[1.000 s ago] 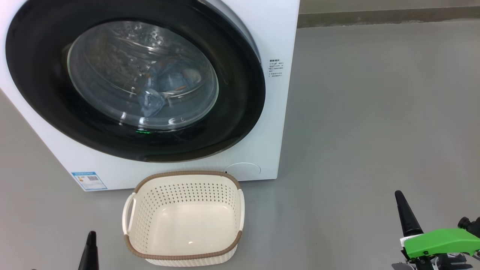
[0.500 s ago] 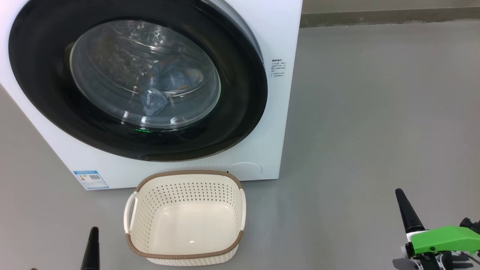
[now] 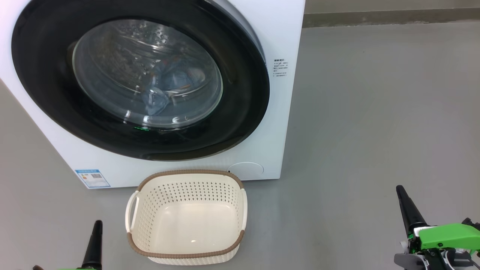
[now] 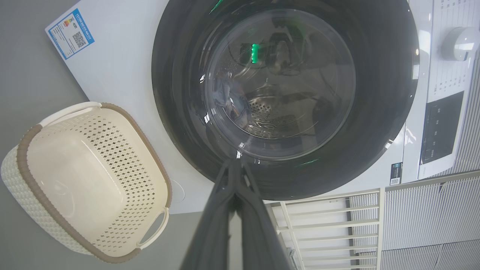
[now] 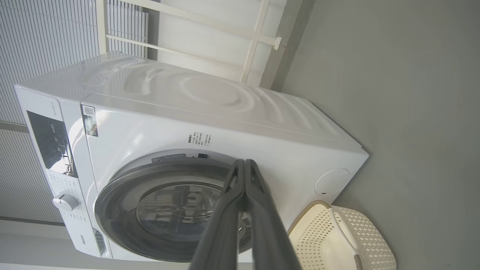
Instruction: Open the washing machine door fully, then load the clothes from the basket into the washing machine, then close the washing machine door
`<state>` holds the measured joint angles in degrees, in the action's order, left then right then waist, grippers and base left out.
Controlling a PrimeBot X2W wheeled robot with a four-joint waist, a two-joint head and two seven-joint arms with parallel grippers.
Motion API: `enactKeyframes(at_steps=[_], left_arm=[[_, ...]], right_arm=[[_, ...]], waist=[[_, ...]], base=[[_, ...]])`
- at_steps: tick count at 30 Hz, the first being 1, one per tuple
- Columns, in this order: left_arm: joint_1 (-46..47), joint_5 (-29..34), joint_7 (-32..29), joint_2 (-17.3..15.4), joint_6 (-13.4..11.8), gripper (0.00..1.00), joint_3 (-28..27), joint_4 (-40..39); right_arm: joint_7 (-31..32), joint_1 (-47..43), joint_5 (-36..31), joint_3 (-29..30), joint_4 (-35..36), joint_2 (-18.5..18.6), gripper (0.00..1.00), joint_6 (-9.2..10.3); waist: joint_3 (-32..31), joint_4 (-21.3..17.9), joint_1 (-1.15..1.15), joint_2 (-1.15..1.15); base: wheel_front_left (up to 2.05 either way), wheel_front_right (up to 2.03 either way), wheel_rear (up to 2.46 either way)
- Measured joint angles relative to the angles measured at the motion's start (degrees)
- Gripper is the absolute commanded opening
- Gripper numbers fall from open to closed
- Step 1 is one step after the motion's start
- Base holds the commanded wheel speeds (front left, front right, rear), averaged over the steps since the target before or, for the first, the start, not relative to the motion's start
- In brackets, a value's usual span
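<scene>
The washing machine door (image 3: 138, 78) is seen closed, with the clothes (image 3: 168, 84) lying behind its glass. The basket (image 3: 187, 174) is set on the floor (image 3: 356, 112) just before the washing machine (image 3: 279, 123). The left gripper (image 3: 97, 228) and the right gripper (image 3: 401, 193) are pinched together on nothing, one to either side of the basket, well apart from the door.

Laundry area: washing machine (image 3: 279, 120), basket (image 3: 187, 189)

My left gripper (image 3: 97, 225) points up at the lower left and is tightly closed. My right gripper (image 3: 400, 189), at the lower right, is closed the same way.
</scene>
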<state>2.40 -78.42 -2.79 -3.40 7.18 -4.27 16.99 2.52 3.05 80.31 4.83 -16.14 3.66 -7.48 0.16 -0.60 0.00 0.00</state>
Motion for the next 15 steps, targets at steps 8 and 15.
enactKeyframes(at_steps=[8, 15], left_arm=[[0.3, -5.0, -1.1, 0.5, 0.0, 0.0, -0.1, -0.4], [1.2, -9.2, -2.4, 0.8, 0.0, 0.0, -0.3, -0.8]], right_arm=[[1.1, 0.0, 4.5, 1.0, 0.1, -0.3, 0.0, 0.0], [2.2, 0.0, 8.0, 1.5, 0.3, -0.6, 0.0, 0.0]], waist=[[0.0, 0.2, 0.0, 0.0], [0.0, 0.4, -0.01, 0.0]], base=[[0.0, 0.0, 0.0], [0.0, 0.0, 0.0]])
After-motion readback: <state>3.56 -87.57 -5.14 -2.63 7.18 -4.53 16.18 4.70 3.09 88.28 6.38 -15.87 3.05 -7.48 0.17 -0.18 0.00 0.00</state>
